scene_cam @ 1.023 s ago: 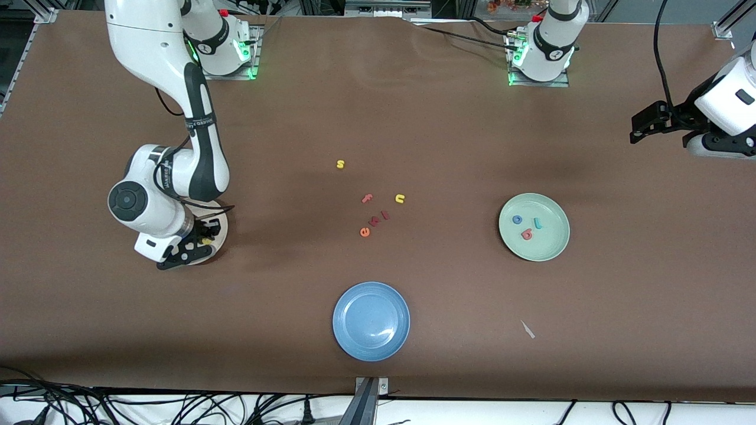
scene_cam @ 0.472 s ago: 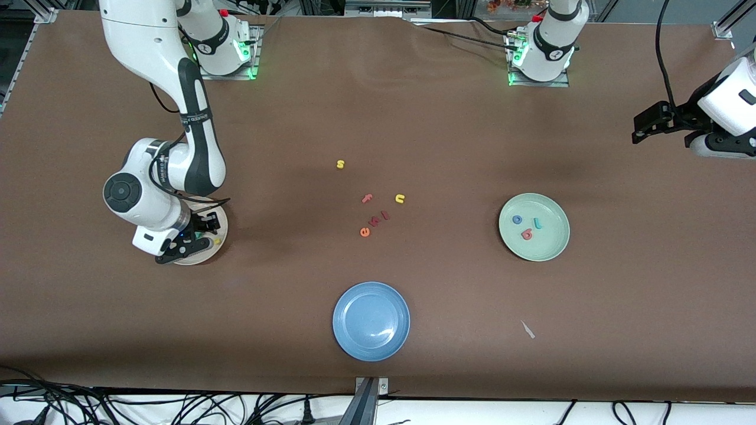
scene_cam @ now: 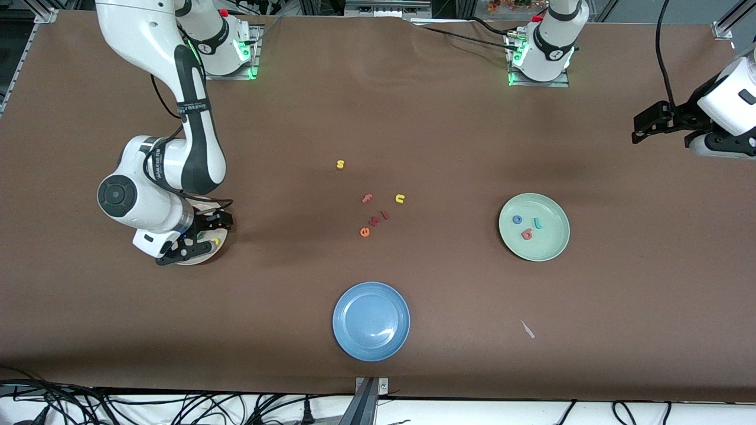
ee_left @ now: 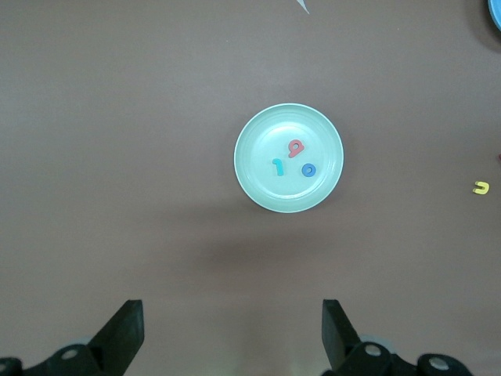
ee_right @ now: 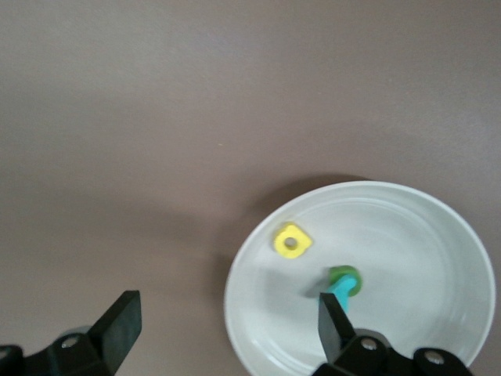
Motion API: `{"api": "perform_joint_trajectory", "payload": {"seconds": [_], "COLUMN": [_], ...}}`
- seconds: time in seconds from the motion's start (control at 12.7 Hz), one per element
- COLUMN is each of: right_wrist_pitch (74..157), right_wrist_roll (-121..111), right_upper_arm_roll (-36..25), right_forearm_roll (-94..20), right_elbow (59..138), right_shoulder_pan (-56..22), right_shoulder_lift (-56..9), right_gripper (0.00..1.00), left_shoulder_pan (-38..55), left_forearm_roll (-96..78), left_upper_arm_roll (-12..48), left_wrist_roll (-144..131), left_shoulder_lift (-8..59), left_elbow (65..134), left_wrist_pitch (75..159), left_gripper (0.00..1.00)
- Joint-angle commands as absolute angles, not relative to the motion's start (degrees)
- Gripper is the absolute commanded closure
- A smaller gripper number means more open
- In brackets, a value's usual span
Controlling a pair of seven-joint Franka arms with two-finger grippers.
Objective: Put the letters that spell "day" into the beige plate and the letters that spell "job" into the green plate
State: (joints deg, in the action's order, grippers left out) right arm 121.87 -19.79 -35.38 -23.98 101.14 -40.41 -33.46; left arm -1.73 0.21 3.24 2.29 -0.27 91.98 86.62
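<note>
The right gripper [scene_cam: 198, 239] hangs low over the beige plate [scene_cam: 208, 254], which lies near the right arm's end of the table [scene_cam: 378, 118], about midway between the table's base edge and its camera edge. The jaws stand spread apart and hold nothing. In the right wrist view the plate [ee_right: 407, 235] carries the yellow "a" [ee_right: 292, 241], lying flat and free, and close beside it the dark green "d" [ee_right: 345, 279] with the teal "y" [ee_right: 337, 296] touching or overlapping it; one fingertip [ee_right: 333, 321] partly covers the teal piece.

The left gripper [scene_cam: 652, 121] waits in the air over the left arm's end of the table, fingers [ee_left: 125, 333] wide apart and empty. The green plate [scene_cam: 552, 251] sits toward that end, with the blue "o" [scene_cam: 517, 219], teal "j" [scene_cam: 537, 222] and salmon-red "b" [scene_cam: 527, 235] clustered inside it.

In the table's middle lie loose letters: a yellow "s" [scene_cam: 340, 164], a salmon "f" [scene_cam: 367, 198], a yellow "u" [scene_cam: 400, 198], an orange "e" [scene_cam: 365, 232] and small red pieces [scene_cam: 378, 218] I cannot read. A blue plate [scene_cam: 371, 320] rests near the camera edge, and a small pale scrap [scene_cam: 527, 329] lies on the table toward the left arm's end from it.
</note>
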Motion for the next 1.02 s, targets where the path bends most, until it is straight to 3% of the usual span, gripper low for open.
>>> {"api": "perform_joint_trajectory", "payload": {"seconds": [0.0, 0.71, 0.94], "right_wrist_pitch": [117.5, 99.7, 99.3], "right_wrist_roll": [-13.6, 15.4, 19.4], "right_upper_arm_roll": [-35.3, -35.2, -35.2], "right_forearm_roll": [-24.4, -19.6, -20.2], "right_elbow": [98.6, 86.8, 86.7], "right_shoulder_pan": [-41.7, -45.8, -47.6], "right_shoulder_lift": [-33.0, -33.2, -30.7], "right_gripper": [0.0, 0.0, 0.0], "left_shoulder_pan": [-2.0, -2.0, -2.0], "left_forearm_roll": [1.8, 1.8, 1.8], "left_upper_arm_roll": [3.7, 3.7, 3.7], "left_wrist_roll": [3.4, 3.4, 3.4], "left_shoulder_lift": [-0.4, -0.4, -0.4], "left_elbow": [91.1, 91.1, 91.1], "left_wrist_pitch": [85.5, 85.5, 85.5], "left_gripper": [0.0, 0.0, 0.0]}}
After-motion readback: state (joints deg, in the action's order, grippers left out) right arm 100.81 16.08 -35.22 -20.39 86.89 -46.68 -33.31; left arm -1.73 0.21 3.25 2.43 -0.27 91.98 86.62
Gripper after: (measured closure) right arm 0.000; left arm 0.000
